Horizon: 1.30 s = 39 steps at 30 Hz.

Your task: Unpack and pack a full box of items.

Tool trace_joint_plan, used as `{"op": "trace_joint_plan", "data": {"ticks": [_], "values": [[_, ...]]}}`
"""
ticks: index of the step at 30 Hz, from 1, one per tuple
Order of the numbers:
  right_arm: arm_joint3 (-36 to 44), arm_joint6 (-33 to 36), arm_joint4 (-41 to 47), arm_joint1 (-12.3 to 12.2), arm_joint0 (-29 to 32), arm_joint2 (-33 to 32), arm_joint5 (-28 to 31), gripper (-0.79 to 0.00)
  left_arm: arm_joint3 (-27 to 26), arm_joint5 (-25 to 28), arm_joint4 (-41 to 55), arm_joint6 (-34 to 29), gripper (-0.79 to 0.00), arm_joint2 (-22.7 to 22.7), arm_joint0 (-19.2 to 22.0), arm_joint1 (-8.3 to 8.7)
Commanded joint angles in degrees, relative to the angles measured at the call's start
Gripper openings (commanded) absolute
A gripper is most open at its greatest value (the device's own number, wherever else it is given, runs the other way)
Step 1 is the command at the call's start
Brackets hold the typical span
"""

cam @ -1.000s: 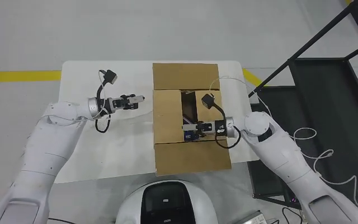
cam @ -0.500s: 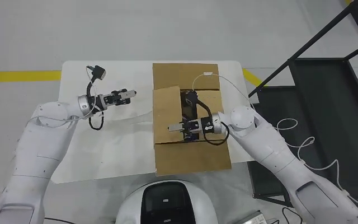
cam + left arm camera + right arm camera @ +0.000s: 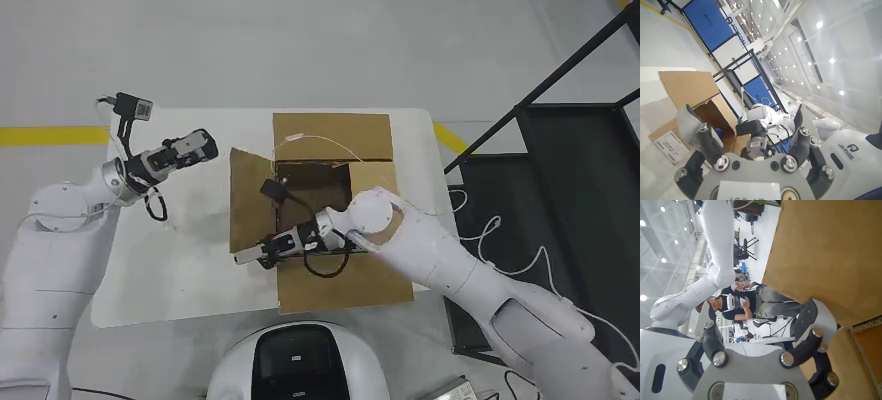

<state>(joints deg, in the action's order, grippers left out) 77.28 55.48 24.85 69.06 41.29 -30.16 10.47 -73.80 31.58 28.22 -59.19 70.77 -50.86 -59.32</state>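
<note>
Since your right gripper (image 3: 246,257), released like the left gripper (image 3: 203,146), has swung the flap (image 3: 250,198) outward off the box (image 3: 331,132), you can likely start unpacking

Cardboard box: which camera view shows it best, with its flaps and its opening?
The top view. It shows the cardboard box from above, with its flaps and the dark opening between them. The left wrist view shows one side of it and a raised flap; the right wrist view shows a flap close up.

Robotics test hall, ceiling lights (image 3: 831,60), blue partition panels (image 3: 708,24), yellow floor line (image 3: 50,135)
</note>
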Motion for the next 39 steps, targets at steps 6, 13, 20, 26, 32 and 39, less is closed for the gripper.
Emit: {"op": "trace_joint_plan", "data": {"ticks": [6, 13, 20, 26, 32, 39], "values": [[-4.7, -0.7, -1.5, 2.8, -2.0, 2.3, 0.9, 0.000, 6.8, -3.1, 0.6, -3.1, 0.000, -5.8, 1.5, -1.33], [2.7, 1.2, -2.2, -1.6, 3.5, -7.7, 1.0, 0.000, 11.2, -2.7, -1.3, -2.3, 0.000, -10.7, 2.1, -2.83], [13.3, 1.8, -5.4, -7.6, 16.0, -23.2, -0.6, 0.000, 14.9, -3.4, -7.8, 2.2, 0.000, -13.4, 3.1, -3.69], [17.8, 3.2, -4.8, -10.4, 25.0, -33.2, -1.0, 0.000, 16.5, -3.4, -8.1, 3.6, 0.000, -16.2, 3.8, -5.06], [17.9, 5.1, -0.9, -11.3, 28.9, -37.8, 0.2, 0.000, 18.3, -3.5, -10.3, 4.6, 0.000, -19.8, 5.9, -6.73], [18.3, 6.4, 0.2, -11.8, 30.6, -40.2, 0.6, 0.000, 20.5, -2.2, -9.0, 3.0, 0.000, -20.5, 8.3, -7.74]]}}
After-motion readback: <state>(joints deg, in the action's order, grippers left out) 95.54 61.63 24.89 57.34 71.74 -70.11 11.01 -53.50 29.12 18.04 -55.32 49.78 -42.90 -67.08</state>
